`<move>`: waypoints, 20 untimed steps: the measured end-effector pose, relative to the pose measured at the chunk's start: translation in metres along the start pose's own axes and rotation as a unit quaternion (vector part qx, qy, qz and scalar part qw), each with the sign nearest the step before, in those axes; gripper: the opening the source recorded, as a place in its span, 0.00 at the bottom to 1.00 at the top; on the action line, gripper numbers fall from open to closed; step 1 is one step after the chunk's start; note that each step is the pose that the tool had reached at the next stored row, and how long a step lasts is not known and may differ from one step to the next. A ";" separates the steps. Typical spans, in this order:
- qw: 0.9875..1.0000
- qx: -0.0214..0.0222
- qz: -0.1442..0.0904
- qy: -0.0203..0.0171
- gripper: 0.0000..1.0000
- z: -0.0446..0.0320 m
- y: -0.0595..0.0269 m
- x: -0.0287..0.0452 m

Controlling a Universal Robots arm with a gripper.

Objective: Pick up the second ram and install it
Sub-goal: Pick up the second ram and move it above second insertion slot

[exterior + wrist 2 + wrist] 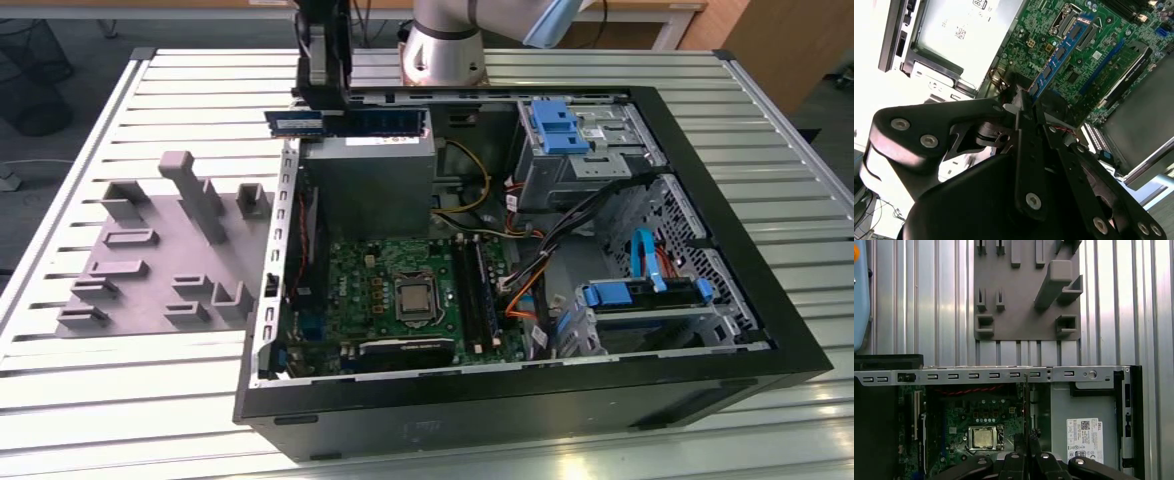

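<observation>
My gripper (334, 110) is shut on the second ram (387, 121), a narrow dark-blue stick with a whitish sticker at the end toward the exterior view's left. It hangs above the far left corner of the open computer case (534, 400). In the second wrist view the fingers (1021, 107) clamp the stick (1061, 47), which runs out over the green motherboard (1104, 30). The first wrist view shows the stick edge-on (1025, 405) above the gripper (1026, 450). Long black slots (477, 290) lie beside the processor socket (415, 298).
A grey fixture plate (160, 250) with upright blocks lies on the slatted table at the exterior view's left of the case. Inside the case are a silver power supply (367, 180), blue drive brackets (554, 125), and orange and black cables (527, 270). The arm's base (447, 50) stands behind.
</observation>
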State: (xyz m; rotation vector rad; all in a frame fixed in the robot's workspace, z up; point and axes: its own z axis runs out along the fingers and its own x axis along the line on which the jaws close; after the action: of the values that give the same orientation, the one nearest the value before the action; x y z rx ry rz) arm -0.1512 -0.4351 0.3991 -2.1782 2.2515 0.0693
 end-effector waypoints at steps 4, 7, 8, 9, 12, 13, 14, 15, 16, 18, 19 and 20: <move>1.000 0.000 0.000 0.000 0.14 0.0000 -0.0026 -0.0001; 1.000 0.000 0.000 0.000 0.14 0.0000 -0.0041 -0.0001; 1.000 0.000 0.000 0.000 0.14 -0.0001 -0.0046 -0.0001; 1.000 0.000 0.000 0.000 0.14 -0.0001 -0.0051 -0.0002; 1.000 0.000 0.000 0.000 0.14 -0.0001 -0.0066 -0.0002; 1.000 0.000 0.000 0.000 0.14 -0.0001 -0.0070 -0.0002; 1.000 0.000 0.000 0.000 0.14 -0.0001 -0.0074 -0.0002; 1.000 0.000 0.000 0.000 0.14 -0.0001 -0.0078 -0.0002; 1.000 0.000 0.000 0.000 0.14 -0.0001 -0.0082 -0.0003; 1.000 0.000 0.000 0.000 0.14 -0.0001 -0.0090 -0.0003; 1.000 0.000 0.000 0.000 0.14 -0.0001 -0.0094 -0.0003; 1.000 0.000 0.000 0.000 0.14 -0.0001 -0.0098 -0.0003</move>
State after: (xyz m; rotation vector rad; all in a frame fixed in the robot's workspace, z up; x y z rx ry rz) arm -0.1414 -0.4351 0.3989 -2.1782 2.2515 0.0694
